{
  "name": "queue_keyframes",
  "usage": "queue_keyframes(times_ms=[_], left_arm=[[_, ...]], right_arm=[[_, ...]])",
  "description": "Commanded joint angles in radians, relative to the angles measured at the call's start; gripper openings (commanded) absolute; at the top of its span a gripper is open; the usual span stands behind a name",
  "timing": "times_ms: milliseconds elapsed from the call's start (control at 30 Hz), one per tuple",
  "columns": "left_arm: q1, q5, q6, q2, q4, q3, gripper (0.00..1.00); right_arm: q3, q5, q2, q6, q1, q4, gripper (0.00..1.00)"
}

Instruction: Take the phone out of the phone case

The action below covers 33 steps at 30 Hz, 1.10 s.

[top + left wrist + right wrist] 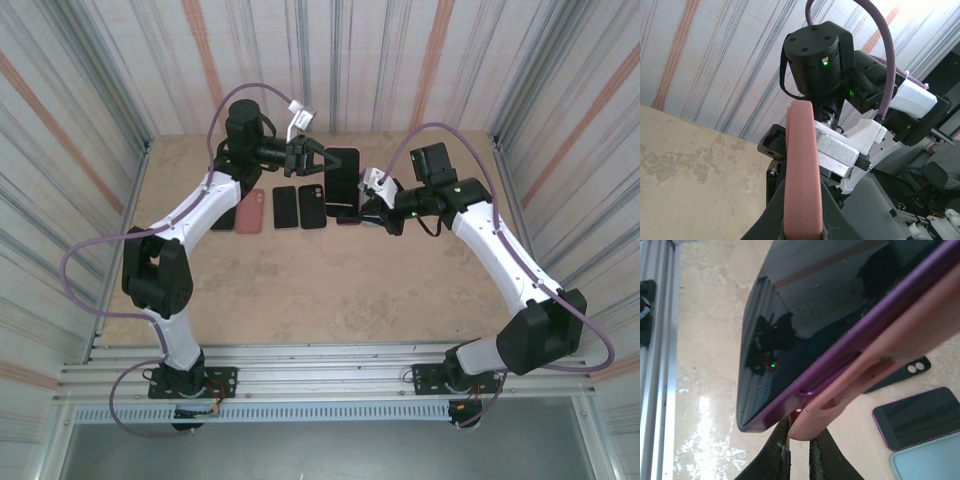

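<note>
**Above the far table: phone partly out of its case**

Above the far end of the table, both arms hold the phone and its pink case in the air between them. The right gripper is closed, pinching a corner of the case. The left gripper is clamped on the case's edge at the other side.

The step in hand looks like the peel. In the right wrist view the phone's purple rim stands clear of the pink lip along one side, so this corner seems freed.

Next, I judge, one arm needs a hold on the phone itself, or the case must be bent back further, with care that the phone does not drop.

The left wrist view gives the case's edge alone, with the phone behind it. The phone's far end is cut off, so how much is seated I cannot tell. A dark case and another phone lie below.
</note>
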Motion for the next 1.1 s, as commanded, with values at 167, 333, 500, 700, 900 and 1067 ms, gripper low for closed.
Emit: queue_keyframes(times_ms=[167, 333, 500, 700, 900, 1067], left_arm=[[-0.026, 0.039, -0.068, -0.019, 0.031, 0.016, 0.00], [-0.026, 0.016, -0.047, -0.022, 0.015, 0.018, 0.00], [-0.028, 0.009, -0.038, -0.027, 0.006, 0.011, 0.00], [-0.024, -0.050, -0.063, -0.033, 0.022, 0.003, 0.00], [-0.018, -0.230, -0.307, -0.050, 0.217, -0.058, 0.00], [-0.020, -0.369, -0.480, -0.072, 0.308, -0.111, 0.00]], right_arm=[[-0.042, -0.004, -0.049, 0.142, 0.004, 0.251, 0.07], [-0.075, -0.071, -0.068, 0.254, 0.006, 0.336, 0.13], [-0.097, -0.147, -0.078, 0.367, 0.004, 0.418, 0.20], [-0.129, -0.208, -0.088, 0.460, 0.004, 0.460, 0.27], [-0.226, -0.259, -0.126, 0.663, 0.002, 0.587, 0.33], [-0.352, -0.236, -0.155, 0.999, -0.003, 0.861, 0.37]])
